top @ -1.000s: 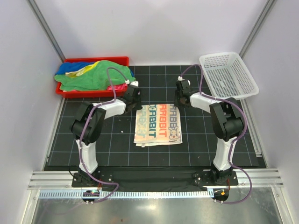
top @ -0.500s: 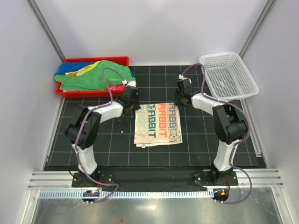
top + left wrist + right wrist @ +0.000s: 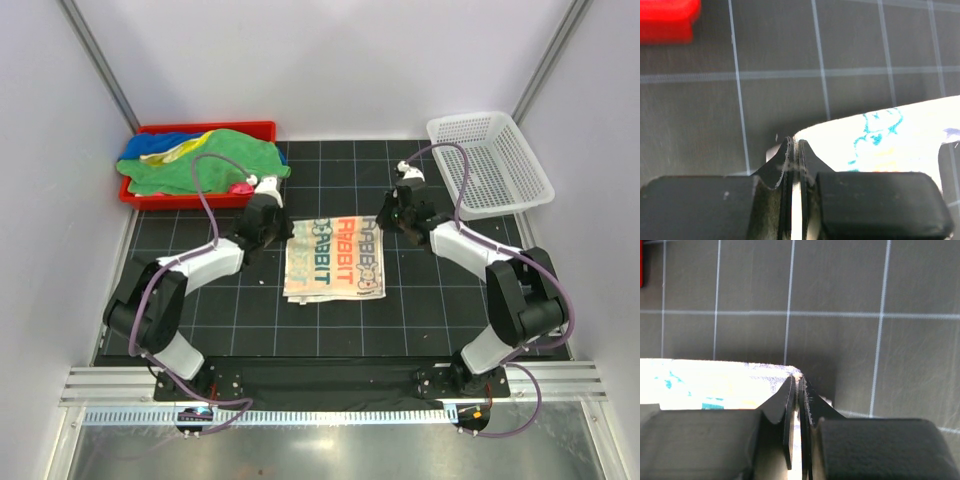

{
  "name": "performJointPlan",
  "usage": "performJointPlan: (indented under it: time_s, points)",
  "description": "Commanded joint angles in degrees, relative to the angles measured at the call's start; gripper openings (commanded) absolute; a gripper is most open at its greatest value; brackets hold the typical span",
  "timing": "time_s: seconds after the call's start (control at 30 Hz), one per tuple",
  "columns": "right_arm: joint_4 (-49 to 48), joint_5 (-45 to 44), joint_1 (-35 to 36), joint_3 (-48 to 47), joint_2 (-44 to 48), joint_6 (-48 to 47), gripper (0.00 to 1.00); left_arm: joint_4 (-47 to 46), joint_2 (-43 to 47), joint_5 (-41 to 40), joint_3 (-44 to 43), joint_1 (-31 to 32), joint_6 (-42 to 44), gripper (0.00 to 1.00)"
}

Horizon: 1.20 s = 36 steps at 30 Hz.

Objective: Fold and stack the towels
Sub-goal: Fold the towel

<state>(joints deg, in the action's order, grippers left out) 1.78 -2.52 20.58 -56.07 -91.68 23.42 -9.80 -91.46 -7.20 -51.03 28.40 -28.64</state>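
The cream cloth towel with teal and orange printed letters (image 3: 335, 265) is at the centre of the black gridded mat (image 3: 250, 310), its far edge lifted and running 9 to 3 o'clock between the two grippers. The left gripper (image 3: 795, 145) clamps the far-left corner and the right gripper (image 3: 799, 381) the far-right one, with fabric showing between the pressed fingers. The towel's body stretches toward 6 o'clock from both, so the fold likely means carrying both corners together toward the near edge.
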Motion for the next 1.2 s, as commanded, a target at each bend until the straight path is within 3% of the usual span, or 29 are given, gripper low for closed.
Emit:
performJointPlan:
  time_s: [0.0,0.63,1.17]
  points:
    - [-5.65,1.12,-0.19,4.20,4.92,1.01,0.08,-5.66,3.21,0.70,4.08,-0.28,-0.62,0.00]
    - [-7.05,-3.54,5.96,20.12,15.56,7.95,0.08,-7.95,8.93,0.70,16.04,2.71,-7.30,0.00]
    - [-5.30,-7.32,11.41,26.01,21.98,11.56,0.07,-6.20,15.17,-1.23,21.05,6.49,-9.50,0.00]
